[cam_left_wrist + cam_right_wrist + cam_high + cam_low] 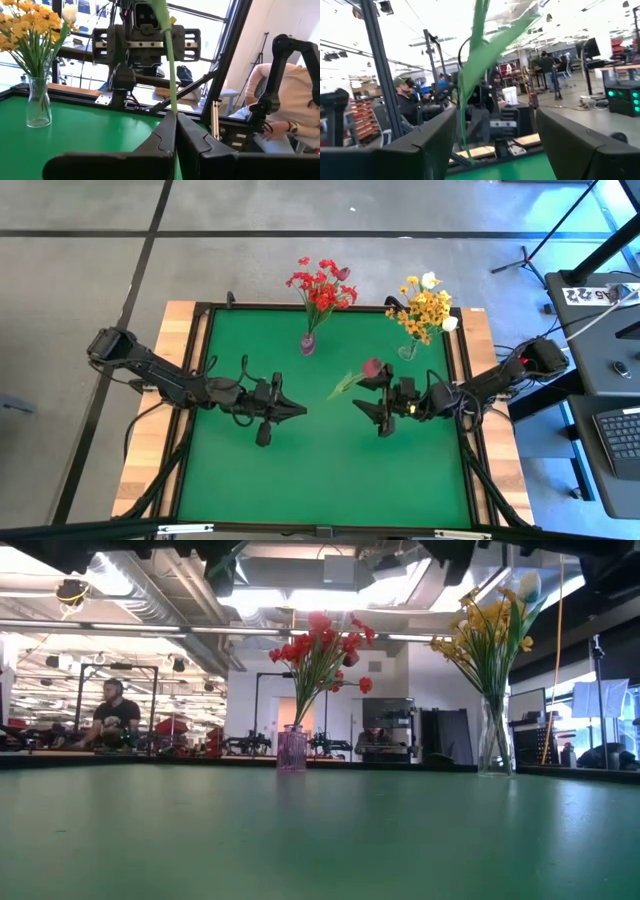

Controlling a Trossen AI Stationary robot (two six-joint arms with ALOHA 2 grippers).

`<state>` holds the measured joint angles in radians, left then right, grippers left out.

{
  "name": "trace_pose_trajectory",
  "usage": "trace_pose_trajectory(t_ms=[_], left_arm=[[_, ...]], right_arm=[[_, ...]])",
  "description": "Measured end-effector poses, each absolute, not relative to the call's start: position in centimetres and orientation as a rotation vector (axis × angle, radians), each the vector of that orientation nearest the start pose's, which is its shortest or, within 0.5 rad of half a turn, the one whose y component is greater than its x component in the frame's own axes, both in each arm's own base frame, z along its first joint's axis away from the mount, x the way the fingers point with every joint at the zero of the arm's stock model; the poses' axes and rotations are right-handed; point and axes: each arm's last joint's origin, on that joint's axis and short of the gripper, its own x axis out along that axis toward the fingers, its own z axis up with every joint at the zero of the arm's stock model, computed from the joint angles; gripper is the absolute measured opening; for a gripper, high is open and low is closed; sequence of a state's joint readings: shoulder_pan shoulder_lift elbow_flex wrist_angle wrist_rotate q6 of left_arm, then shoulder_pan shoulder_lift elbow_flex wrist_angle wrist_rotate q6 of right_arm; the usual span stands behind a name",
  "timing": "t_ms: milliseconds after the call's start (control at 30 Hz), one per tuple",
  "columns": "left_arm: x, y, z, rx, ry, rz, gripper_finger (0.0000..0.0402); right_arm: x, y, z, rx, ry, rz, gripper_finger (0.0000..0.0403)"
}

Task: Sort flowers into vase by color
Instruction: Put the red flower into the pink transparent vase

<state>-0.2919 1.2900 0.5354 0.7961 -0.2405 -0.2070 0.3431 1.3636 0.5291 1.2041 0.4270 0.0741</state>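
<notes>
A dark red bud [372, 366] on a thin green stem [170, 75] with long leaves [345, 385] hangs in the air over the middle of the green mat. My left gripper [303, 411] is shut on the stem's bottom end. My right gripper [362, 400] is open facing it, and its fingers stand either side of the leaves [480, 65]; whether they touch them, I cannot tell. At the far edge, the red blossoms stand in a purple vase [308, 342]. The yellow-orange blossoms and white buds stand in a clear vase [408, 350]. My left gripper pinches the stem's bottom end [171, 111] between its two fingertips. The fingers come in level from the table's left. The flower is lifted clear of the mat, and its stem runs on past the fingertips toward the far right, bud end by the right gripper.
Both vases [291, 750] [495, 745] stand upright near the far rail. A black frame [205, 360] borders the mat, with wooden strips outside it. A person [282, 100] sits beyond the right edge. Open green mat [320, 470] lies on the near side.
</notes>
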Motion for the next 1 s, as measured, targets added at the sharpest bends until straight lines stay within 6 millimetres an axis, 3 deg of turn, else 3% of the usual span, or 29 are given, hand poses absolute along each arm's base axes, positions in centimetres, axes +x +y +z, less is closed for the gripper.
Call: trace_pose_trajectory(t_ms=[267,633,1000], left_arm=[[25.3,-6.8,24.0,-0.227,-0.069,-0.058,0.0],[26.1,-5.4,25.3,-0.244,-0.133,-0.098,0.0],[28.9,-5.7,23.0,-0.259,-0.033,-0.103,0.0]], right_arm=[[25.8,7.4,26.4,0.208,-0.378,-0.041,0.027],[28.1,7.8,25.9,0.19,-0.348,-0.045,0.027],[29.7,7.4,25.9,0.184,-0.343,-0.043,0.027]])
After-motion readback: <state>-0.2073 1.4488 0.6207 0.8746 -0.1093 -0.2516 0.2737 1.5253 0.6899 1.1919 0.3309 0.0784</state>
